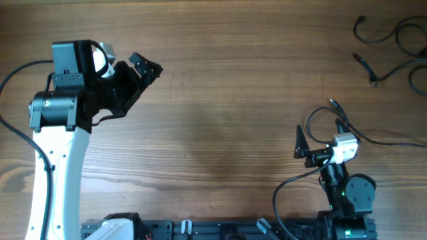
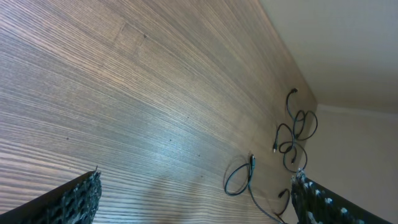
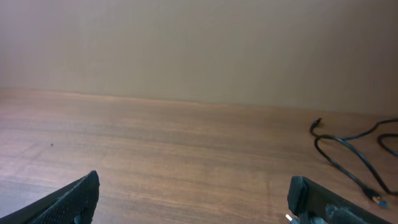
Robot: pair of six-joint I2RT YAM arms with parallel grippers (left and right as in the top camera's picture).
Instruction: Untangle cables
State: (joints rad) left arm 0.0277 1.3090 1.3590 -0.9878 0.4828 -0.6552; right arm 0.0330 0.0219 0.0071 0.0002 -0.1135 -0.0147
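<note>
Far right of the table | cables [image 1: 393, 48] sprawl loosely, nearest plug end [image 1: 331, 102] just beyond right gripper [image 1: 321, 137], jaws wide, empty | left gripper [image 1: 130, 63] well apart, far left, wide, empty

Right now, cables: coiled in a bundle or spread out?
Spread out. The cables lie as loose strands and open loops on the table's right side; whether they are knotted, cannot tell.

End effectors [image 1: 127, 59] [image 1: 321, 137] agape (both arms)
</note>
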